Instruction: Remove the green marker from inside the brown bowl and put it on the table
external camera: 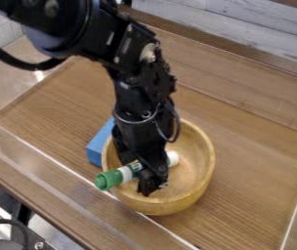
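Black cable (26, 226) curls at the near left corner, outside the clear edging (63, 174) that runs slantwise beside the tabletop. Just inside that edging, we see the green cap of the marker (112, 179) at the near left part of the bowl's rim. The marker lies aslant, its cap to the near left and its white barrel running toward the far right, into the brown bowl (193, 191). Part of the barrel is hidden from us behind the dark fingers (148, 182) of the gripper (144, 176), which reach down inside the bowl at the marker's middle. We take the fingers to be spread, with the marker between them, though the dark parts overlap and we cannot tell whether either one touches it. The white end shows to the right of the fingers. On the left, just beside the bowl, we find the blue block (99, 146), partly covered by the arm (118, 73). The arm comes in from the far left and hangs over the bowl, hiding some of its far rim. Beyond, the brown wood-grain table (249, 117) stretches to the right and far side, where pale boards (262, 29) lie past its edge.
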`<state>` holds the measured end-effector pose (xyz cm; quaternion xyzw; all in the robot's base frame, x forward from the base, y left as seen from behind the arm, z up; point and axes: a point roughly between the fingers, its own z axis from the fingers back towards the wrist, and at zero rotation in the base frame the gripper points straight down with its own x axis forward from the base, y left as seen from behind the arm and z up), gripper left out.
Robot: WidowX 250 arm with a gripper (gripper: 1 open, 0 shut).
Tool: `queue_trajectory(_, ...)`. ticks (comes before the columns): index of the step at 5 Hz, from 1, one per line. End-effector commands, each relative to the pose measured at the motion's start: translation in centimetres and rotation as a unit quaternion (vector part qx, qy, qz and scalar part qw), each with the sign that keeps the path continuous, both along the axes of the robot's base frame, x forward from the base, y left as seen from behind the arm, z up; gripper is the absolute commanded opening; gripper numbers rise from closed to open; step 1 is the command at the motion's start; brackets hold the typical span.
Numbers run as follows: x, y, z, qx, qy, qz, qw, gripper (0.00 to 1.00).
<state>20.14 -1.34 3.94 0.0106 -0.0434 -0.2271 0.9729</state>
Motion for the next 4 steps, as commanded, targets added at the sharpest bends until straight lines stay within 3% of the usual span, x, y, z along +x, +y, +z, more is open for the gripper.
queue_trajectory(1, 0.51, -0.03, 0.28, -0.004, -0.015, -0.003, 0.9999, 1.0)
queue_trajectory(4, 0.66, -0.15, -0.1, -0.012, -0.026, -0.004, 0.9996, 1.0)
